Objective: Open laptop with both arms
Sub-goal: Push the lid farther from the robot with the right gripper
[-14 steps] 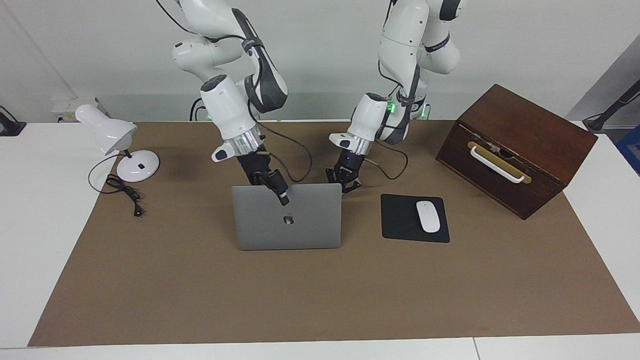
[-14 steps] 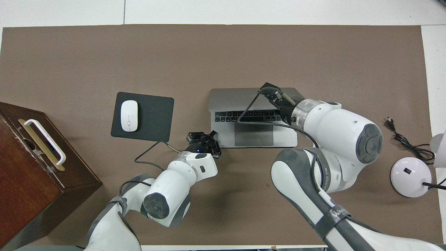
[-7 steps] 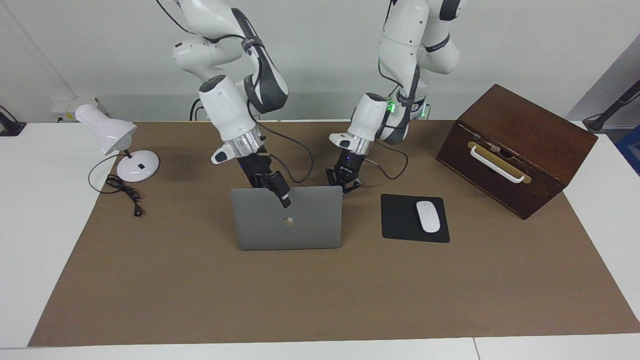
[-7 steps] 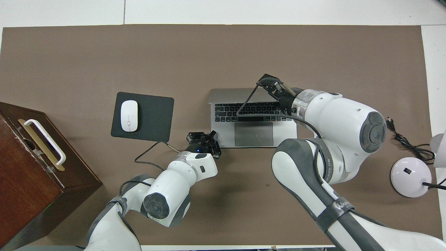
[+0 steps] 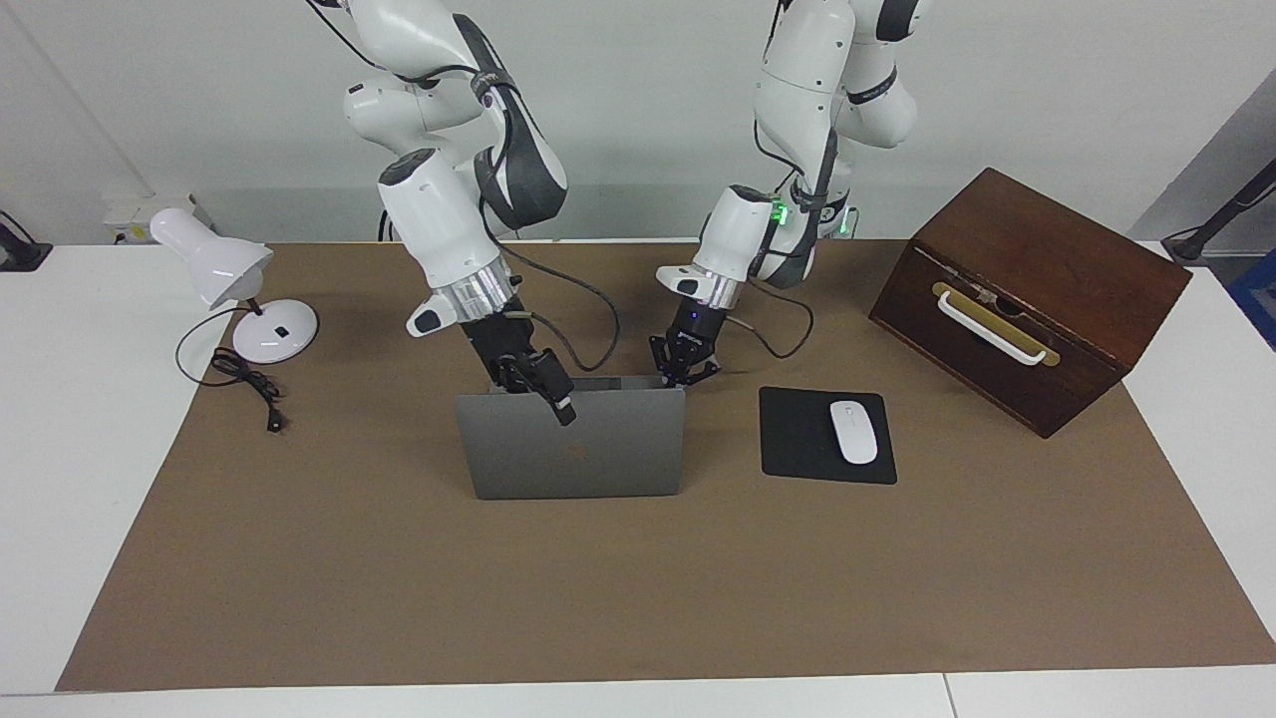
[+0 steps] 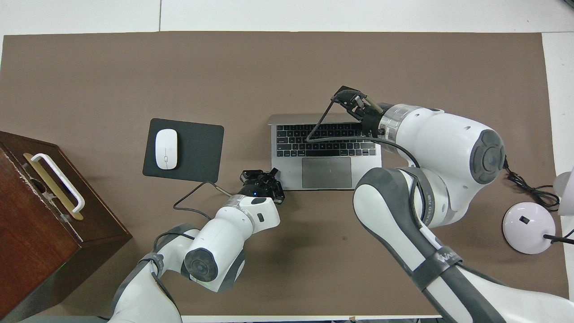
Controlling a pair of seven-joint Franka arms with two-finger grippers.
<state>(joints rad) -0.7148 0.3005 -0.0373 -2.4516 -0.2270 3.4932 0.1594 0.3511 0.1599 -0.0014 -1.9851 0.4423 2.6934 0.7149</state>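
The laptop point(image 5: 573, 444) stands open at the middle of the brown mat point(image 5: 638, 588), lid partly raised and still tipped toward the robots, keyboard point(image 6: 323, 140) showing from overhead. The right gripper point(image 5: 558, 404) rests on the lid's top edge, about twelve o'clock on the lid in the facing view; I cannot tell if its fingers are parted. The left gripper point(image 5: 686, 371), clenched on nothing, presses the base's near corner. At three o'clock from the laptop in the facing view, a black mouse pad point(image 5: 802, 439) carries a white mouse point(image 5: 853, 432).
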